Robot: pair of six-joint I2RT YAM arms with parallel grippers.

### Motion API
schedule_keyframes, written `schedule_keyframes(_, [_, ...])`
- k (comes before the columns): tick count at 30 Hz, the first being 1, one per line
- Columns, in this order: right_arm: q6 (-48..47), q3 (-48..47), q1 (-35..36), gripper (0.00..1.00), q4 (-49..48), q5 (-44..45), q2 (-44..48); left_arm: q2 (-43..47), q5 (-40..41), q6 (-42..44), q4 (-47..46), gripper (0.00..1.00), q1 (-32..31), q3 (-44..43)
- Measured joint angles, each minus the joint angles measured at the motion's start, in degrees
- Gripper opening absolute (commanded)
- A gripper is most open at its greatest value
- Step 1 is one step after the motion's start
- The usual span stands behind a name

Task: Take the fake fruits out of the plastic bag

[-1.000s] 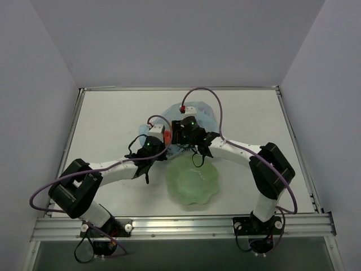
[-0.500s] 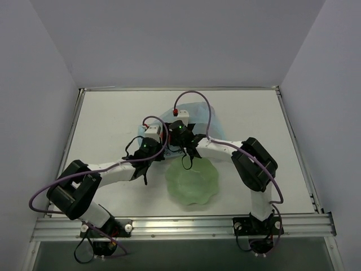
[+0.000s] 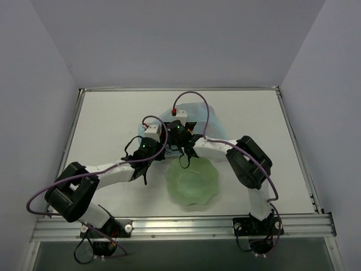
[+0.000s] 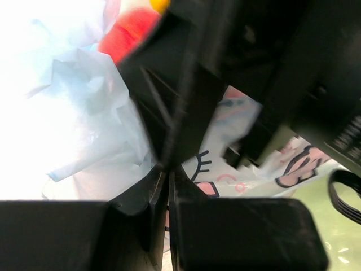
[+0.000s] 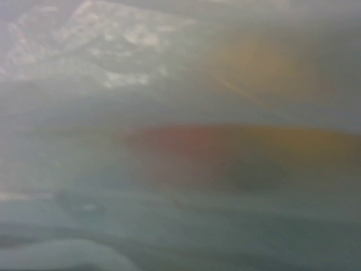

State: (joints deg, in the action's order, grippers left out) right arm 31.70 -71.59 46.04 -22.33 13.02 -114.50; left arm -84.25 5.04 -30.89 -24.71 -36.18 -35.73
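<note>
The plastic bag (image 3: 198,111), light blue and crinkly, lies at the table's middle behind both wrists. In the left wrist view its white printed panel (image 4: 225,169) and blue film (image 4: 96,107) show at the left and lower middle. A red fake fruit (image 4: 127,31) and a yellow one (image 4: 159,4) show at the top. My left gripper (image 4: 167,169) is shut, pinching the bag's edge. My right wrist (image 3: 180,130) is pushed against the bag and its black fingers show large in the left wrist view. The right wrist view is a blur of film with a reddish-orange shape (image 5: 192,147) and a yellow one (image 5: 259,68) behind it.
A pale green scalloped bowl (image 3: 192,180) sits just in front of the bag, under the right forearm; its green rim (image 4: 338,237) shows at the left wrist view's lower right. Purple cables (image 3: 194,96) loop over both wrists. A metal rail (image 3: 180,226) runs along the near edge.
The right arm has folded inward, its elbow swinging left and its wrist sliding left against the bag. The left gripper has kept its pinch and barely moved.
</note>
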Motion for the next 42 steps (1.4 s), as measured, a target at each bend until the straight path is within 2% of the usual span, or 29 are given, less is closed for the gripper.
schedule_keyframes(6, [-0.3,6.6,-0.3,0.25,-0.2,0.2,8.2,1.4,-0.7,0.0,-0.5,0.03,0.0,0.0])
schedule_keyframes(11, [-0.5,10.4,-0.7,0.26,-0.4,0.1,17.4,2.8,-1.4,0.0,-1.0,0.02,0.0,0.3])
schedule_keyframes(17, [-0.5,16.2,-0.3,0.28,0.0,-3.9,25.9,3.8,-1.8,0.0,-1.3,0.02,0.2,0.7])
schedule_keyframes(24, [-0.6,26.8,1.7,0.30,8.1,-7.4,41.3,3.8,-2.1,0.0,-1.3,0.02,0.3,0.8])
schedule_keyframes(30, [1.1,33.9,7.4,0.36,14.3,-7.2,54.0,3.8,-2.1,0.0,-1.3,0.02,0.4,0.8])
schedule_keyframes(33, [2.4,36.9,8.3,0.56,16.9,-6.9,55.3,3.8,-2.1,0.1,-1.3,0.02,0.4,0.8])
schedule_keyframes(34, [2.6,37.1,8.5,0.77,18.0,-6.8,54.9,3.8,-2.1,0.1,-1.3,0.02,0.4,0.8])
schedule_keyframes(36, [2.3,36.8,8.8,0.86,19.4,-6.8,54.2,3.8,-2.1,0.1,-1.3,0.02,0.4,0.8])
schedule_keyframes(38, [1.0,35.4,9.2,0.82,20.8,-6.8,53.4,3.8,-2.1,0.1,-1.3,0.02,0.4,0.8])
schedule_keyframes(39, [0.0,34.1,9.2,0.76,21.3,-6.6,52.9,3.8,-2.1,0.1,-1.3,0.02,0.5,0.8])
schedule_keyframes(40, [-0.9,32.5,9.2,0.65,21.6,-6.4,52.1,3.8,-2.2,0.1,-1.3,0.02,0.5,0.8])
schedule_keyframes(42, [-3.5,27.9,8.8,0.53,21.7,-5.7,49.3,3.8,-2.2,0.1,-1.3,0.02,0.5,0.8])
